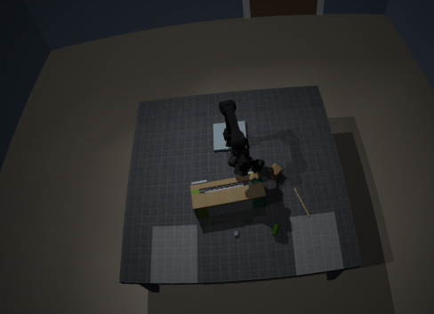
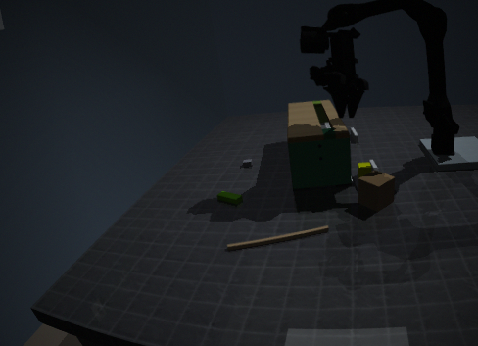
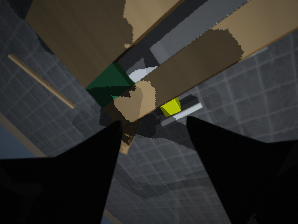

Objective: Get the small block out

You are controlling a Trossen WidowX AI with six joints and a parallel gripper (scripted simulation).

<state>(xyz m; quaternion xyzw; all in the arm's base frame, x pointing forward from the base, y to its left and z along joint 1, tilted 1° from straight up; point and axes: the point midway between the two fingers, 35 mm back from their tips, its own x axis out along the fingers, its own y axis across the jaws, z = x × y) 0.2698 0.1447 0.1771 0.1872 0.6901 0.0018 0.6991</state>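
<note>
The box (image 1: 229, 197) (image 2: 320, 161) (image 3: 75, 40) stands upright, with a wooden slotted top and a dark green end wall. A small yellow block (image 2: 364, 168) (image 3: 171, 107) is outside the box, low down at the table, beside the wall on the arm's side near the green end, next to a short white strip (image 3: 192, 111). In the top view the arm hides the block. My gripper (image 2: 347, 116) (image 3: 154, 123) points down, partly open and empty, at about the height of the box's top on the arm's side. The yellow block shows below and beyond the fingertips in the wrist view.
A wooden cube (image 1: 276, 171) (image 2: 376, 190) stands close to the yellow block and partly hides it in the exterior view. A thin wooden stick (image 1: 301, 202) (image 2: 277, 238) (image 3: 42, 81), a green block (image 1: 275, 229) (image 2: 230, 198) and a small grey piece (image 1: 236, 234) (image 2: 247, 163) lie on the table.
</note>
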